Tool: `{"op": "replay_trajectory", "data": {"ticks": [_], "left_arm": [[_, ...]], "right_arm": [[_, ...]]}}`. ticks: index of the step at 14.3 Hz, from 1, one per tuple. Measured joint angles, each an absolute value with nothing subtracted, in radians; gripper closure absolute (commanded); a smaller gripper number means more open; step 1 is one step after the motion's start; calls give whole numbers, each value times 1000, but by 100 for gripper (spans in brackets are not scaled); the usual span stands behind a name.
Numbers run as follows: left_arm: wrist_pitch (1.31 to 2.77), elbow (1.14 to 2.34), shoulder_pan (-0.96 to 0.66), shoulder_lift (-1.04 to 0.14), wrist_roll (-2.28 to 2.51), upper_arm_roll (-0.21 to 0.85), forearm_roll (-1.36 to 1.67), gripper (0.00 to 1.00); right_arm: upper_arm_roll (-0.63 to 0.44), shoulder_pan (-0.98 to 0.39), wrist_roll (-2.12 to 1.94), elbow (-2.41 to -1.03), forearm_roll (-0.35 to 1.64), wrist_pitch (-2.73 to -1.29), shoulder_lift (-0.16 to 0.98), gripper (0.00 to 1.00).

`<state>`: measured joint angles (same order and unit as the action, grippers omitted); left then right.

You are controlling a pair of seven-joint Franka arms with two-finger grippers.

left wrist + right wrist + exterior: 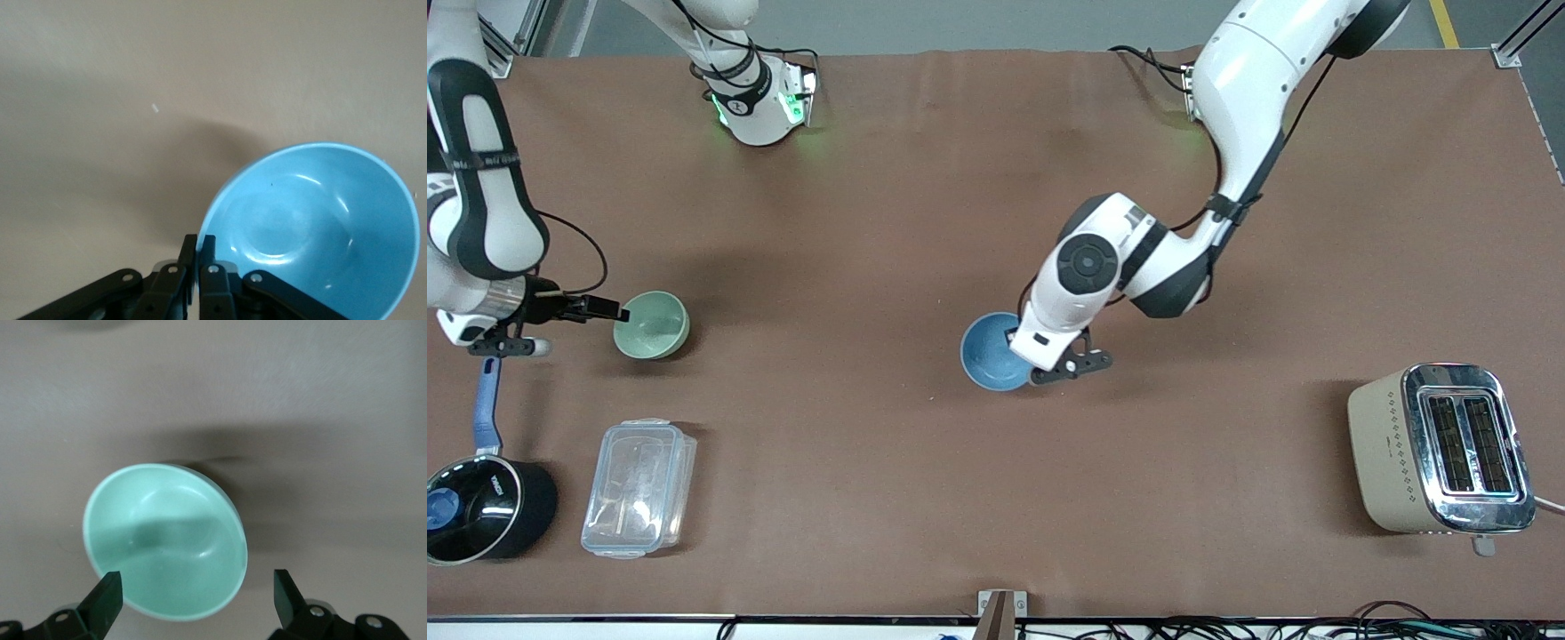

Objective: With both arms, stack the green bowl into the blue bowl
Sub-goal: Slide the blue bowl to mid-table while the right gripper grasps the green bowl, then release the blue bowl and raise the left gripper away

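Gripping the blue bowl [991, 354] by its rim mid-table, left gripper [199, 257] pinched tight, bowl tipped, bare cloth all round. Hanging wide-jawed beside the green bowl [651, 325], right gripper [609, 311], near the pot [482, 507] and clear box [639, 487]. Left fingertips hidden under the wrist from the front.

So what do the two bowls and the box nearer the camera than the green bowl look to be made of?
Blue bowl: glossy ceramic or hard plastic, by the sharp highlights inside; I can't say which. Green bowl: the same kind of smooth body with a softer sheen and fainter reflections. Box: clear plastic with a clip-on lid, since the tabletop shows through it.
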<state>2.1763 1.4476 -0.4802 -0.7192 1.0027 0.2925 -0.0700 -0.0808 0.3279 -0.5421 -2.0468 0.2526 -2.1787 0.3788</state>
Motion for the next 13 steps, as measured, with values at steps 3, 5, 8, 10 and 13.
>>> {"op": "replay_trajectory", "data": {"ticks": [3, 5, 8, 10, 13], "left_arm": [[2203, 1447, -549, -747, 1091, 289, -70, 99], [2204, 1447, -573, -760, 1106, 284, -70, 96], [2205, 1447, -572, -781, 1106, 280, -70, 79], [2206, 1446, -570, -786, 1106, 279, -70, 50], [2208, 1437, -568, -786, 1106, 273, -74, 0]], "right_arm": [[-80, 340, -609, -2040, 302, -2188, 436, 22], [-78, 340, -611, -2039, 305, -2187, 447, 44], [-78, 340, -611, -2031, 317, -2187, 458, 88], [-77, 340, -613, -2024, 331, -2182, 466, 98], [-77, 341, -614, -2013, 334, -2182, 474, 99]]}}
